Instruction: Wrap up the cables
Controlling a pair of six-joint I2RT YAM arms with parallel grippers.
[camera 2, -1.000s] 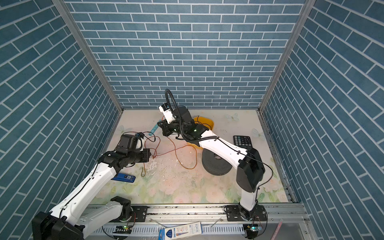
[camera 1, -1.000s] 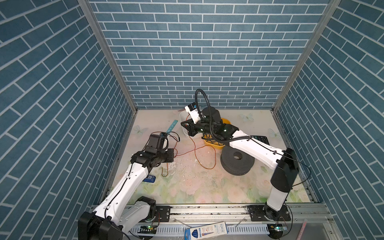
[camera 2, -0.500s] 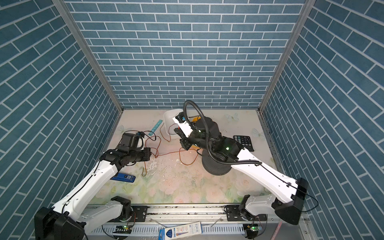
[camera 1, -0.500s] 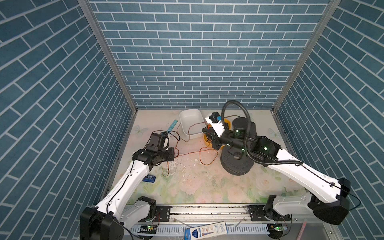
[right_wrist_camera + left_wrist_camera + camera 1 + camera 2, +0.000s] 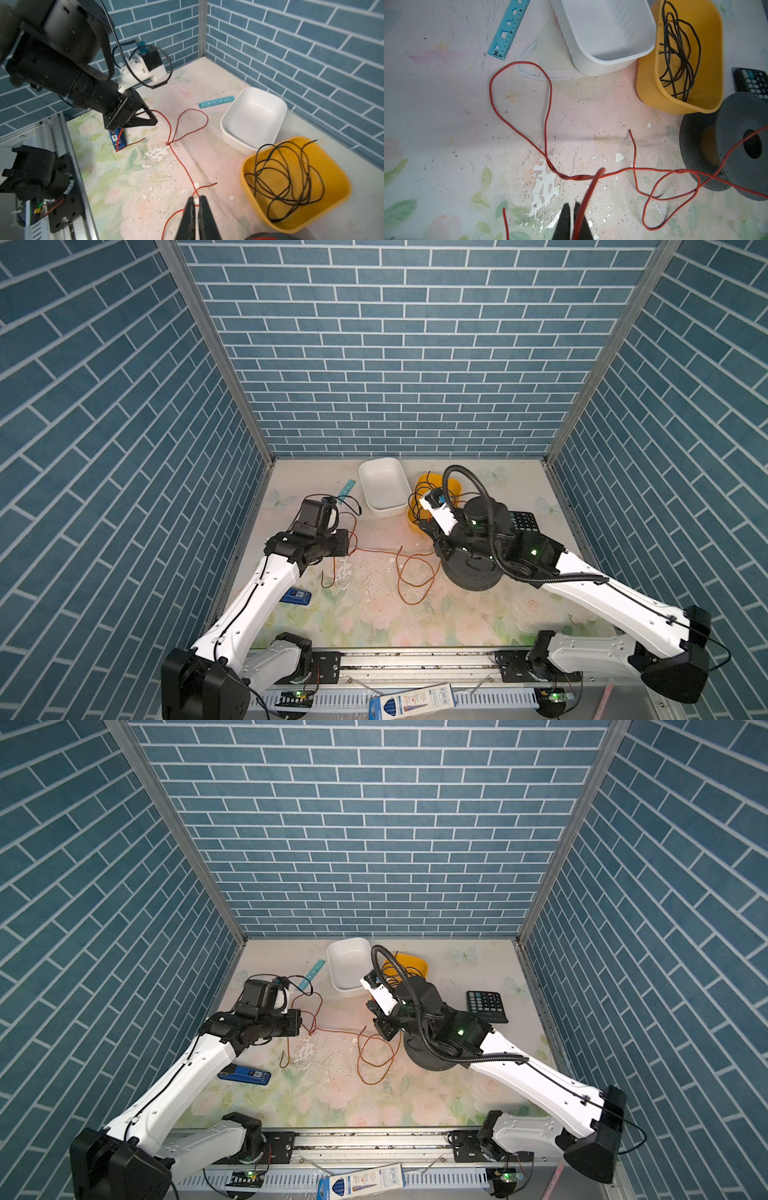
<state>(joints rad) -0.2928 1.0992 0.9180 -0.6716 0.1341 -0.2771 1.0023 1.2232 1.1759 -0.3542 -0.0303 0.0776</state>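
Left claw [image 5: 572, 204] clamped on thin orange cable [image 5: 521, 62], loose loops plus twisted stretch across counter [image 5: 374, 622], flaking floral surface, open room toward front edge, right claw [image 5: 196, 198] near-closed at cable, grip unclear, perforated grey spool [image 5: 733, 116] beside.

We read nothing for sure: scale digits on flat light-blue plastic ruler [image 5: 508, 28] and white label on blue rectangular gadget [image 5: 117, 138] too small.

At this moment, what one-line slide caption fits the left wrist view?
Left gripper pinching the orange wire; loose loops sprawl over the table beside the grey spool.
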